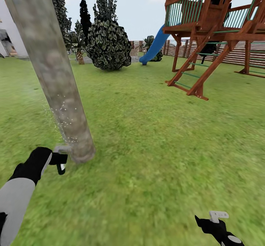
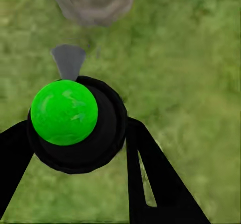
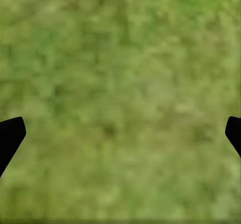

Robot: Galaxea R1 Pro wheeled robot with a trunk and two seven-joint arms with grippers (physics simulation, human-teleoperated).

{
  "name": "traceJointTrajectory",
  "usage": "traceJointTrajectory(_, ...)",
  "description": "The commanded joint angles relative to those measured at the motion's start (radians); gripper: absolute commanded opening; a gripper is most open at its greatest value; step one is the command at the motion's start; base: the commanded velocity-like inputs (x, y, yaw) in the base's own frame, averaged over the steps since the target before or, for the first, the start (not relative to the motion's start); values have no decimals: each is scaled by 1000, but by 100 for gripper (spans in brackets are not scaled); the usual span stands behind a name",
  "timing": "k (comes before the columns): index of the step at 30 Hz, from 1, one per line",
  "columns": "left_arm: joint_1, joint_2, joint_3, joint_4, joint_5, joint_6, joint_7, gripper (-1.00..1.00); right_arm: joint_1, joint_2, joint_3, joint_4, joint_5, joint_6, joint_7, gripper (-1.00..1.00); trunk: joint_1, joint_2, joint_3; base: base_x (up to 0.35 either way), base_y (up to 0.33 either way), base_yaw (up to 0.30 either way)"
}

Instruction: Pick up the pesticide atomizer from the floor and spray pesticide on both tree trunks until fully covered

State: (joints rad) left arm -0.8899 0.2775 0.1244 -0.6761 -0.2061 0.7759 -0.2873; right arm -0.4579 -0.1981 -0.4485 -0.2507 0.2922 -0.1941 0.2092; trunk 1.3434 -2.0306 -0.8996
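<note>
Blotchy matt tree trunk (image 1: 55, 77), glossy atomizer (image 2: 75, 128)

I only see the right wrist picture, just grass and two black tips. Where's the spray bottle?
Observer: The left gripper holds the bottle, low by the trunk.
Child: Is it pointing at the tree?
Observer: Yes. In the left wrist view its grey nozzle aims at the base of the trunk, with a small gap between them.
Child: Did any spray land?
Observer: The head view shows tiny white specks on the lower trunk. The upper part looks bare.
Child: What else is in the garden?
Observer: A wooden play tower with a blue slide, far off to the right.
</note>
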Motion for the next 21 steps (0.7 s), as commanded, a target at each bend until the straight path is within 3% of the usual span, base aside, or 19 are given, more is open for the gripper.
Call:
traceJointTrajectory(1, 23, -6, 4, 9, 33, -39, 21, -100, -1, 0, -9, 1, 8, -4, 6, 100, 0, 0, -1, 0, 0, 0)
traceJointTrajectory(4, 83, -10, 3, 15, 119, -97, 41, -100, -1, 0, -9, 1, 8, -4, 6, 100, 0, 0, -1, 0, 0, 0)
traceJointTrajectory(5, 91, -14, 2, 10, 129, -102, 42, -100, -1, 0, -9, 0, 8, -4, 6, 100, 0, 0, -1, 0, 0, 0)
traceJointTrajectory(10, 101, -22, 1, 17, 136, -109, 45, -100, -1, 0, -9, 0, 7, -4, 6, 100, 0, 0, -1, 50, -38, 24)
traceJointTrajectory(21, 103, -23, 1, 20, 139, -107, 43, -100, -1, 3, -8, 0, 8, -4, 6, 100, 0, 0, -1, 266, -118, 242)
